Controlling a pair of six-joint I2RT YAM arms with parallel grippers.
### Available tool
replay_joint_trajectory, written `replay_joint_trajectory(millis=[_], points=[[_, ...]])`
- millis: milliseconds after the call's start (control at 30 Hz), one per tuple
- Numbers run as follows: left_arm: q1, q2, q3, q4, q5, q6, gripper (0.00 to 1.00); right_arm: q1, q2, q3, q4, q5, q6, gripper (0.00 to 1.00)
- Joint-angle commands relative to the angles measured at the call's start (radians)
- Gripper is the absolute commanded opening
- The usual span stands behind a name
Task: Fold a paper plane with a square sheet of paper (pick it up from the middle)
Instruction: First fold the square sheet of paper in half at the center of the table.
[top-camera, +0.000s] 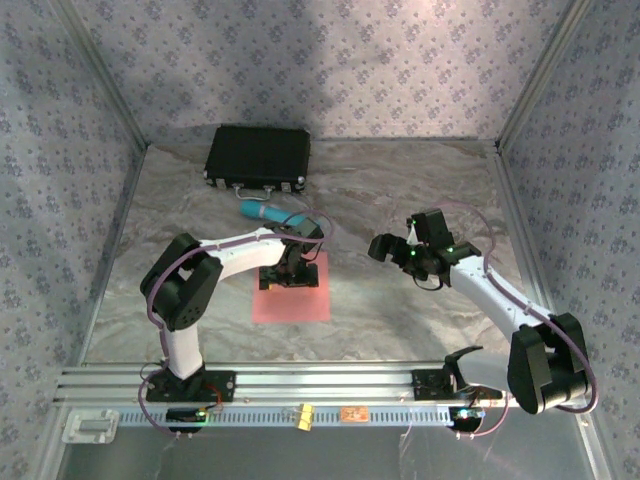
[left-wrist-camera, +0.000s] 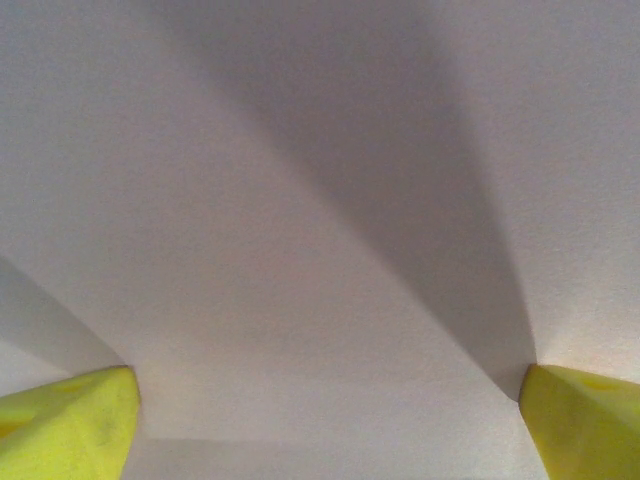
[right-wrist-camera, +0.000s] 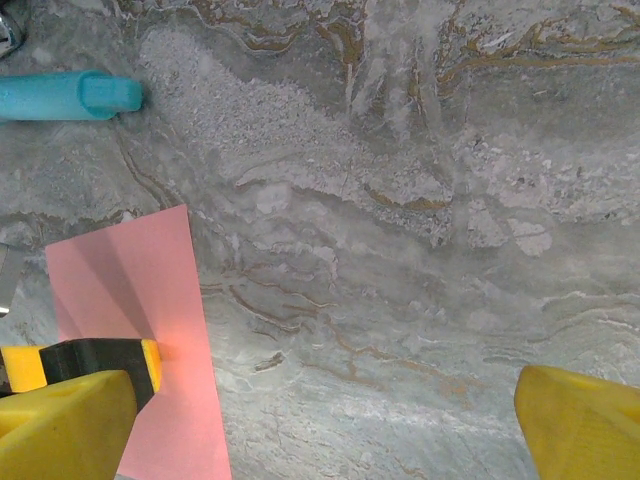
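The pink sheet of paper lies flat on the marble table, on the near side of the black case, with a teal cylinder between case and sheet. It is a plain square clearly narrower than the case, with no crease that I can see. That gives it no long axis and no nose to point anywhere yet. Its edges run roughly parallel to the case's edges.

The left gripper is down over the sheet's middle, a little toward the case side. Its yellow fingers are spread wide, with only flat paper between them. In the left wrist view the finger shadows run right up to the tips, so the tips are on the sheet or just above it; I cannot tell which. The right gripper hangs over bare table, to the right of the case and nearer the arms than it, its jaws also wide apart and empty.

The sheet is likely very light, limp and easy to crumple, and lying flat it offers no edge to hook. The middle looks like the place to take it: tips pressed lightly and drawn together so a ridge buckles up between them. Pressing too hard could skid it across the smooth table or set a stray crease.
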Motion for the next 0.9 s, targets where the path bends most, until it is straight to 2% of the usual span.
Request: replay_joint_trajectory(millis=[0,633,867], points=[[-0.008,0.043,-0.028,-0.008,0.009,-0.002,0.98,0.001,-0.019,0.028,-0.031,0.022,0.001,0.99],[-0.012,0.031,-0.029,-0.012,-0.004,-0.002,0.96,0.000,-0.028,0.022,-0.024,0.020,0.012,0.99],[-0.017,0.010,-0.021,-0.005,-0.012,0.000,0.84,0.000,-0.034,0.021,-0.020,0.023,0.014,0.99]])
